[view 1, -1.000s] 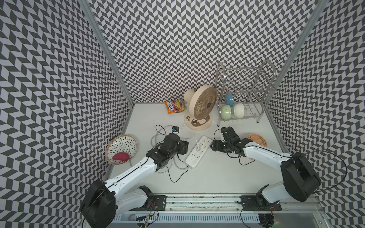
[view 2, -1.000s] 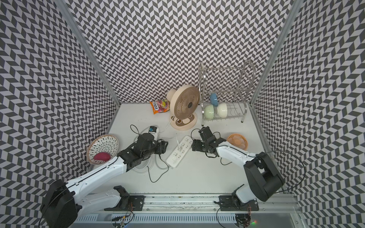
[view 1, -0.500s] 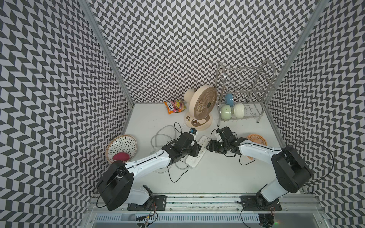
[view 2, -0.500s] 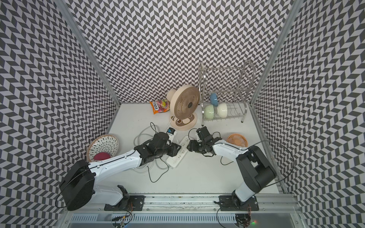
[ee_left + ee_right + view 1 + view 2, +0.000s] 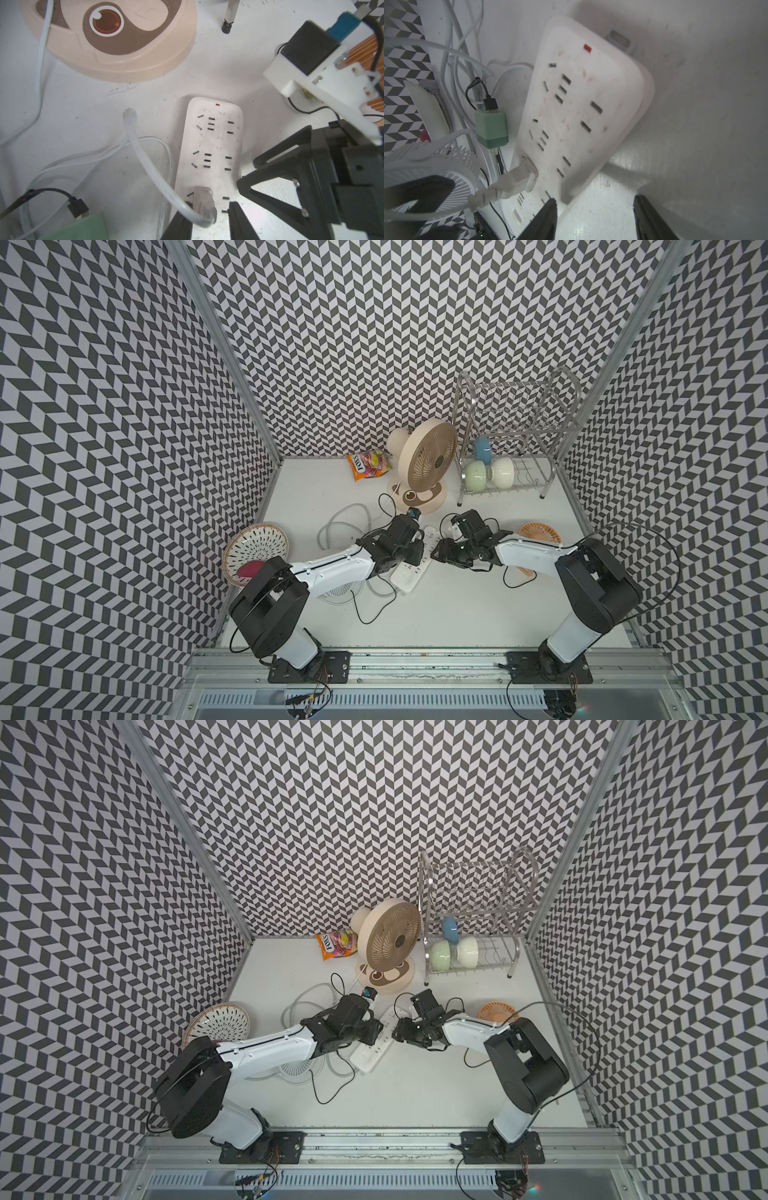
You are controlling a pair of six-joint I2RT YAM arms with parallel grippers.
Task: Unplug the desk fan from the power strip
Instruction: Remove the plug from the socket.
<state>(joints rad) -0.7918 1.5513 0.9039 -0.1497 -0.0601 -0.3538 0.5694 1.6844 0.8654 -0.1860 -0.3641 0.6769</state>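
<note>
The beige desk fan (image 5: 428, 464) stands upright at the back of the table; its base (image 5: 116, 41) fills a corner of the left wrist view. The white power strip (image 5: 409, 576) lies in front of it, between my two grippers. A translucent white plug (image 5: 204, 197) with a white cord sits in an outlet. My left gripper (image 5: 207, 209) straddles that plug, with one finger against the cord side and a small gap at the other. My right gripper (image 5: 593, 218) is open at the strip's opposite long edge (image 5: 629, 124), with one fingertip (image 5: 548, 209) over the strip.
A green USB charger (image 5: 491, 128) with a black cable and a small white fan (image 5: 336, 593) lie beside the strip, under my left arm. Coiled white cord (image 5: 345, 526), a woven basket (image 5: 255, 551), an orange fan (image 5: 540, 533), a dish rack (image 5: 515, 439) and a snack bag (image 5: 369, 464) stand around.
My left arm has swung right onto the power strip and its jaws have narrowed around the plug. My right gripper has shifted left to the strip's edge and narrowed a little.
</note>
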